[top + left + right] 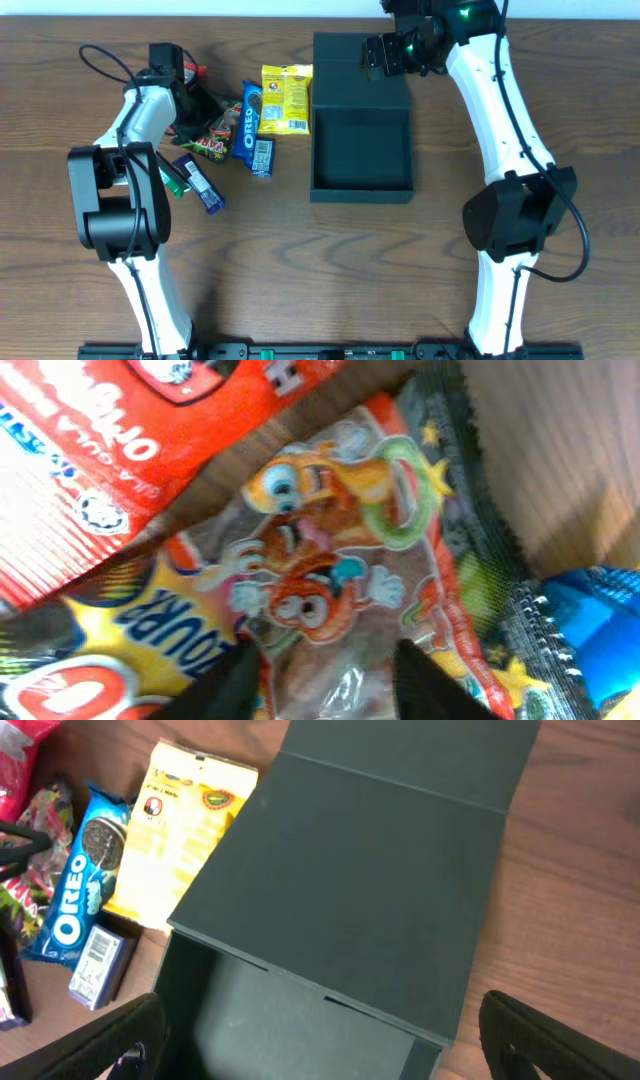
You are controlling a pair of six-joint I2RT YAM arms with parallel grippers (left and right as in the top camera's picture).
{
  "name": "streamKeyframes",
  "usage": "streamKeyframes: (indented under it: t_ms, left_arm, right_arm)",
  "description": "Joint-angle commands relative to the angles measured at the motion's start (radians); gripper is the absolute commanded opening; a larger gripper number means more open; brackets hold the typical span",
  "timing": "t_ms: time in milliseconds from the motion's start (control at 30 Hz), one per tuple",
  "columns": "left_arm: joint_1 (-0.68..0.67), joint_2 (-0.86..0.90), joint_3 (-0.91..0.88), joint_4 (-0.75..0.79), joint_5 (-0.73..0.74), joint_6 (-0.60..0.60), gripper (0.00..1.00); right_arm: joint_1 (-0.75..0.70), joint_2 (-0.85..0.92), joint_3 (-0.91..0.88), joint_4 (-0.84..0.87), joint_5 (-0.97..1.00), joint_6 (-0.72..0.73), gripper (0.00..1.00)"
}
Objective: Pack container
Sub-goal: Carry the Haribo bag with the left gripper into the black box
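Observation:
The container (361,188) is a dark square box standing open at the table's middle, with its flap lid (360,72) laid flat behind it. It also fills the right wrist view (300,1020), and its inside is empty. My right gripper (384,56) hangs open above the lid, its fingers (320,1050) spread wide. My left gripper (195,112) is low over the snack pile. In the left wrist view its open fingers (335,685) straddle a sour gummy packet (330,560) printed with cartoon figures. I cannot tell whether they touch it.
Left of the box lie a yellow packet (285,98), a blue Oreo pack (247,118), a small blue-white box (262,155), a red packet (192,72), a blue bar (200,182) and a green item (172,178). The red packet (90,450) is beside the gummies.

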Motion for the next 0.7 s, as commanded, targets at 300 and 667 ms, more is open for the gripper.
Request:
streamKeyframes:
  t_ms: [300,667]
  left_arm:
    - [-0.019,0.128,-0.068,-0.063,0.003,0.048,0.09]
    - [-0.019,0.119,-0.065,-0.106,0.008,0.055,0.06]
  right_arm:
    - [-0.002,-0.031,0.003,-0.031,-0.008,-0.015,0.99]
    - [-0.002,-0.031,0.003,-0.039,-0.008,-0.015,0.99]
